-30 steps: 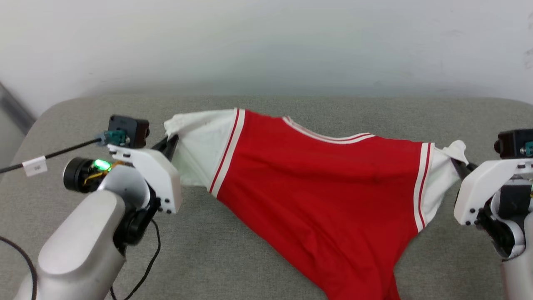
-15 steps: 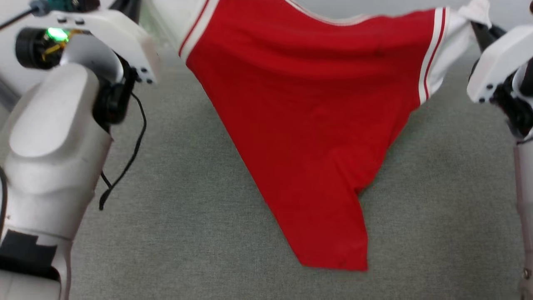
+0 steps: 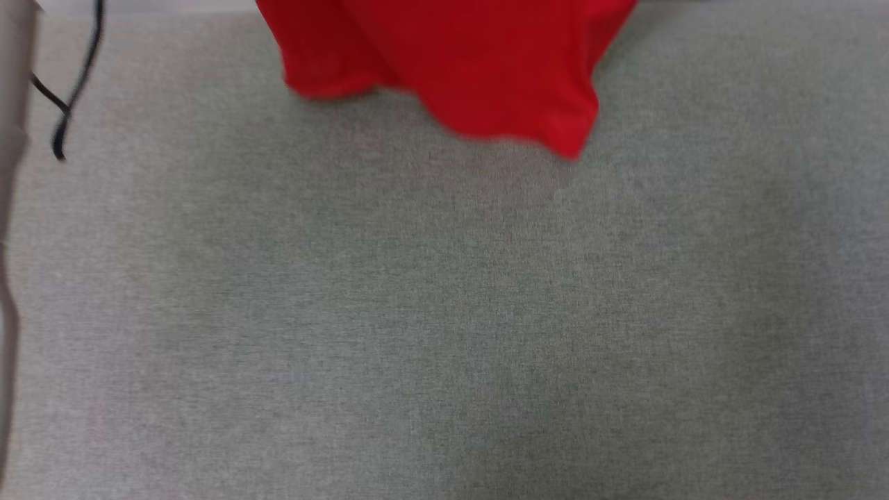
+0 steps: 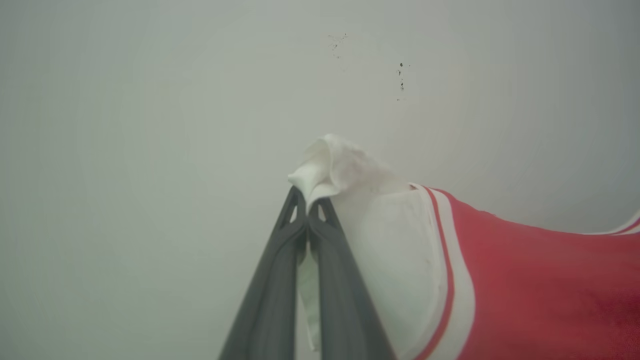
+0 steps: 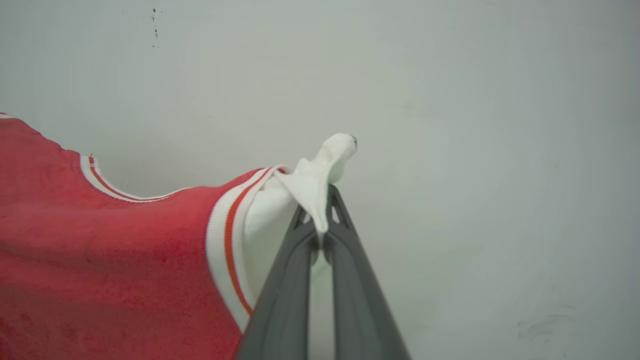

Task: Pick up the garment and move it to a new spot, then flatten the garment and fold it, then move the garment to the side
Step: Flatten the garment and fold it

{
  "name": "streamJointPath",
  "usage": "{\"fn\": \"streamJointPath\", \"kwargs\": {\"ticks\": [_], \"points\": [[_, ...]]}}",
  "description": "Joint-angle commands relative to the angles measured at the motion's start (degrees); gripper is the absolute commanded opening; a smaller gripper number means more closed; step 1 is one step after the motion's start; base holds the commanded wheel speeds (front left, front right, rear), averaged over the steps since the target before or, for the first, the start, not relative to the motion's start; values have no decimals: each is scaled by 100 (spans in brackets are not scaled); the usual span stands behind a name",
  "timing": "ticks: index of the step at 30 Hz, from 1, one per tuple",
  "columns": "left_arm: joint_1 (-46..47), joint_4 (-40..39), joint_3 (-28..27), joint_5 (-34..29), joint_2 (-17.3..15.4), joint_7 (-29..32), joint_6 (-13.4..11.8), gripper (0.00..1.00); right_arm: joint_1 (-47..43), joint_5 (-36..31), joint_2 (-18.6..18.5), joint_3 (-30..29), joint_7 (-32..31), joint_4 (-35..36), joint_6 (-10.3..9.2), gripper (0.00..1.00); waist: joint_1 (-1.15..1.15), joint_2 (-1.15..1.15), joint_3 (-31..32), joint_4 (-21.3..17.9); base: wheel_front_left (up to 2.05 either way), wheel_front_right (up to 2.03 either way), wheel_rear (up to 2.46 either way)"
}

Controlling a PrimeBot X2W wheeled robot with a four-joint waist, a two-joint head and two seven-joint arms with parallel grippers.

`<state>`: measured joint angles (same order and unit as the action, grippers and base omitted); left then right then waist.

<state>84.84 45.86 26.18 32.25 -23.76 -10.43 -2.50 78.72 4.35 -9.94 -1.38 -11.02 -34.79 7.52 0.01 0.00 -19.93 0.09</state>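
Left gripper [image 4: 307, 207]: two dark fingers pressed together on the bunched white end of one sleeve, with the cloth pinched between the tips. Right gripper [image 5: 323, 222]: likewise clenched on the white end of the other sleeve. Garment [image 5: 100, 260]: red jersey with red-and-white stripe trim, strung between the two grippers against a pale wall [image 4: 150, 100]. In the head view its blurred red lower edge hangs over a grey fabric surface [image 3: 444, 312]; contact with it cannot be told. Black cable [image 3: 87, 59]: at that view's left edge.
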Motion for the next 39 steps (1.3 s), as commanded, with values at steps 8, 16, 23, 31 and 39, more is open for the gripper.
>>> {"fn": "streamJointPath", "kwargs": {"ticks": [8, 16, 23, 31, 39], "points": [[918, 127, -132, -60, -215, -172, 116, 0, 1255, -252, 82, 90, 455, -360, -6, 0, -1, 0, -899, -157, 0, 0, 0], [943, 144, -160, 57, -165, -229, 184, 0, 1592, -245, 127, 191, 619, -680, -6, 0, -1, 0, -1413, -203, 0, 0, 0], [666, 293, -166, 221, -41, -272, 308, 0, 1530, -151, 177, 262, 830, -1154, -6, 0, -1, 0, -1632, -211, 0, 0, 0], [3, 446, -246, 513, 88, -321, 451, 0, 981, 129, 52, 519, 911, -1634, -6, 0, -1, 0, -1358, -106, 0, 0, 0], [-1631, 129, -305, 714, 135, -455, 584, 0, -738, 643, -67, 805, 817, -1284, -6, 0, -1, 0, -506, -4, 0, 0, 0]]}}
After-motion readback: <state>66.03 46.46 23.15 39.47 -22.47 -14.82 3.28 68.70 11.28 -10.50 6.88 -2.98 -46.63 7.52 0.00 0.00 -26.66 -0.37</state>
